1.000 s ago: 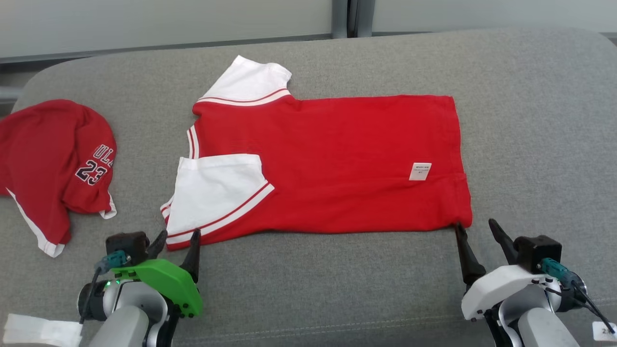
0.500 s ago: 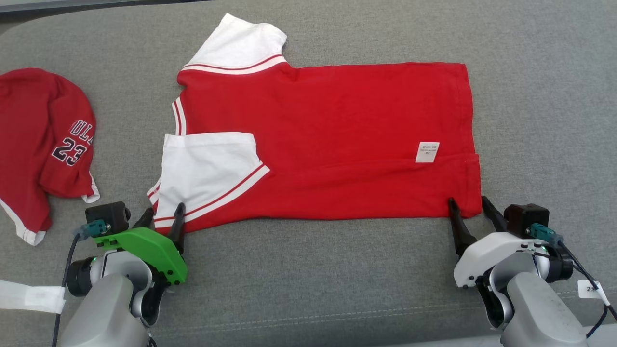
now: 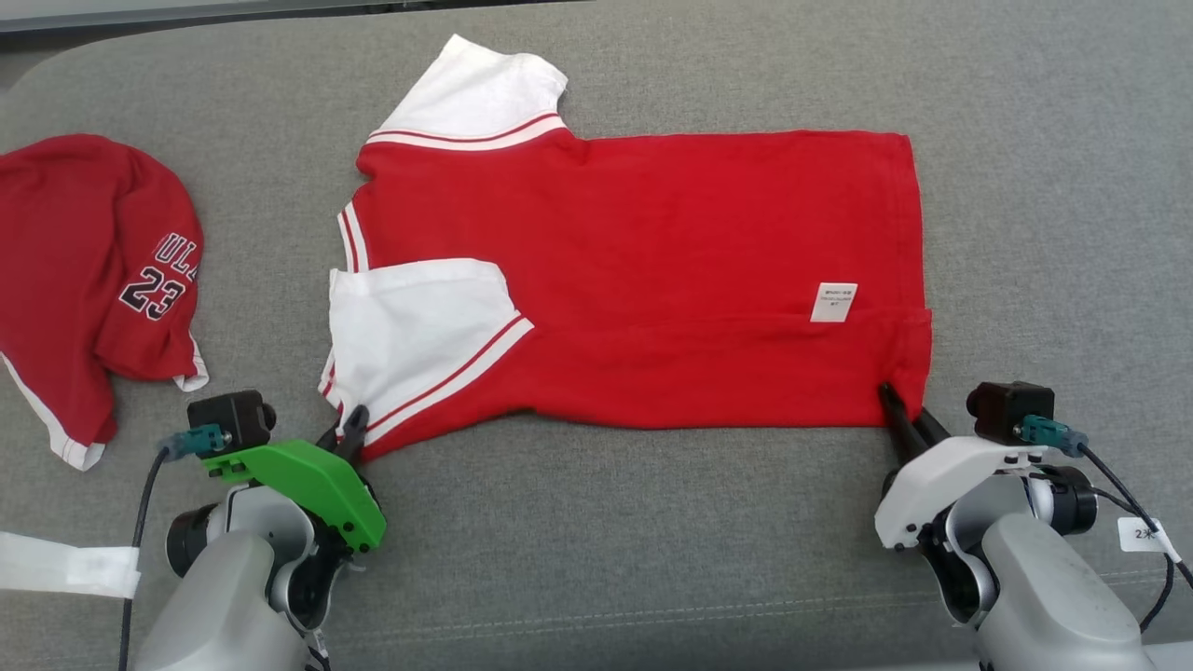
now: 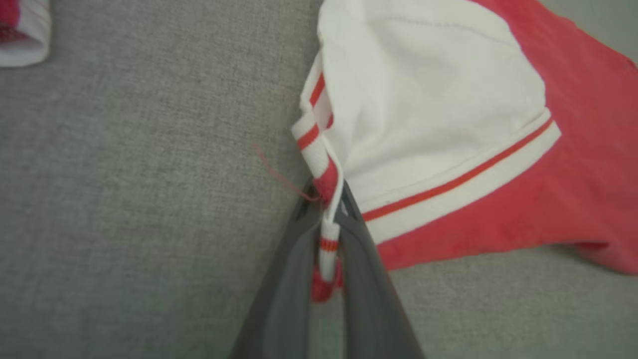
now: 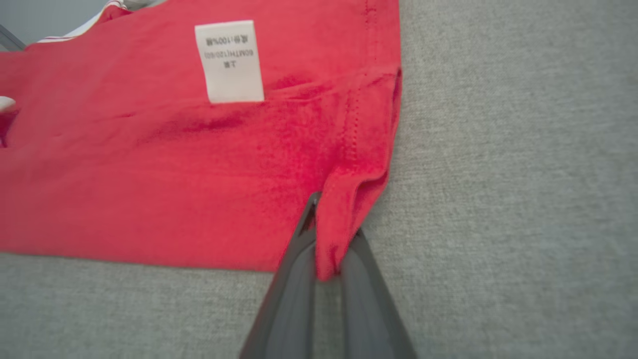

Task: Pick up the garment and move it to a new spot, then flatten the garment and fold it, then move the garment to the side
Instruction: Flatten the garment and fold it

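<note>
The garment (image 3: 652,270) is a red shirt with white sleeves, lying flat on the grey cushion, its near long edge folded over. A white label (image 3: 833,302) shows near its right end. My left gripper (image 3: 347,427) is shut on the striped cuff (image 4: 324,169) of the near white sleeve. In the left wrist view the left gripper (image 4: 326,209) pinches that cuff between its fingers. My right gripper (image 3: 902,408) is shut on the garment's near right hem corner. The right wrist view shows the right gripper (image 5: 329,224) with red cloth (image 5: 344,209) bunched between its fingers.
A second red garment (image 3: 89,270) with the number 23 lies crumpled at the far left of the cushion (image 3: 606,522). A white strip (image 3: 65,567) lies at the lower left edge. Bare grey cushion runs along the front and to the right of the shirt.
Both grippers have gone from open to shut, the left on the sleeve cuff and the right on the hem corner. The camera tilted down over the earlier frames.
</note>
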Tool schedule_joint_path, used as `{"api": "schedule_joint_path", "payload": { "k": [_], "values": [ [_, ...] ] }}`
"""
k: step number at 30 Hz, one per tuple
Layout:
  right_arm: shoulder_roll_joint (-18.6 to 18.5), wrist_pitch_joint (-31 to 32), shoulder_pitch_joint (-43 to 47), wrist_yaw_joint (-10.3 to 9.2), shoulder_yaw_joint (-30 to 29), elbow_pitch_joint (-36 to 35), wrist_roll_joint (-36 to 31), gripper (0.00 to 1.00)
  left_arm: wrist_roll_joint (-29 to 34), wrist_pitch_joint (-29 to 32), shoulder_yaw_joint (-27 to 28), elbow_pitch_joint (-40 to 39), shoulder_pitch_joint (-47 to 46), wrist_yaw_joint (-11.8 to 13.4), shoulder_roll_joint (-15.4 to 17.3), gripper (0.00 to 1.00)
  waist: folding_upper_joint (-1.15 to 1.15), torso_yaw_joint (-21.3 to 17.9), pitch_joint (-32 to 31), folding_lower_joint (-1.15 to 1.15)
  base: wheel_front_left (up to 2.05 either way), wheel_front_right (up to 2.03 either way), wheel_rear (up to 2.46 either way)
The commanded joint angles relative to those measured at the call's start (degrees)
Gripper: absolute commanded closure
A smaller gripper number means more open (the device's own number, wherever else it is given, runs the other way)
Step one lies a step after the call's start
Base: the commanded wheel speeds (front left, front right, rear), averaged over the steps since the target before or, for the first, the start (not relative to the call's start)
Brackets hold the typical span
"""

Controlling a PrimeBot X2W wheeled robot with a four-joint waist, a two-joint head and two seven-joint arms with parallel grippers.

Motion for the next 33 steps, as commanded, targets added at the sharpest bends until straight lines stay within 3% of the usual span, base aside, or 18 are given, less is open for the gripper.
{"api": "schedule_joint_path", "payload": {
  "k": [1, 8, 12, 23, 24, 25, 26, 33],
  "values": [
    [-1.1, 0.8, 1.9, -0.12, 0.2, 0.1, 1.0, 1.00, -0.4, 0.5, -0.6, 0.2, 2.3, -0.2, -0.5, 1.00, 0.00, 0.1, -0.5, 0.00, 0.00, 0.00, 0.00],
    [-5.7, 4.3, 5.3, -0.12, 1.3, -5.5, 5.2, 1.00, -2.5, 0.9, -0.6, -5.8, 7.3, -0.3, 1.7, 1.00, 0.00, 0.6, -2.3, 0.00, 0.00, 0.00, 0.00],
    [-7.9, 6.3, 8.1, -0.12, 0.5, -8.8, 5.9, 1.00, -3.3, 1.7, -0.1, -9.9, 10.9, 0.9, 3.2, 1.00, 0.00, 0.7, -3.1, 0.00, 0.00, 0.00, 0.00],
    [-7.3, 9.5, 13.9, -0.12, -2.1, -13.5, 6.2, 1.00, -4.3, 4.1, -0.2, -20.5, 17.6, 4.3, 3.8, 1.00, 0.00, 1.2, -4.1, 0.00, 0.00, 0.00, 0.00],
    [-7.0, 9.7, 14.3, -0.12, -2.2, -13.8, 6.2, 0.64, -4.3, 4.1, -0.2, -21.1, 17.8, 4.7, 3.8, 0.73, 0.00, 1.1, -4.2, 0.00, 0.00, 0.00, 0.00],
    [-6.9, 9.3, 14.5, -0.11, -2.4, -14.3, 5.9, 0.06, -3.8, 4.0, -0.4, -21.8, 17.8, 5.0, 4.0, 0.00, 0.00, 1.0, -4.3, 0.00, 0.00, 0.00, 0.00],
    [-6.8, 8.7, 14.5, -0.11, -2.8, -14.7, 5.5, 0.00, -3.5, 3.3, -0.1, -22.3, 17.8, 5.5, 4.2, 0.00, 0.00, 0.9, -4.4, 0.00, 0.00, 0.00, 0.00],
    [-4.3, 3.4, 15.3, -0.10, -6.3, -16.6, 1.3, 0.00, 0.4, -2.3, 1.0, -25.3, 18.3, 9.8, 5.2, 0.00, 0.00, 0.1, -5.6, 0.00, 0.00, 0.00, 0.00]
  ]
}}
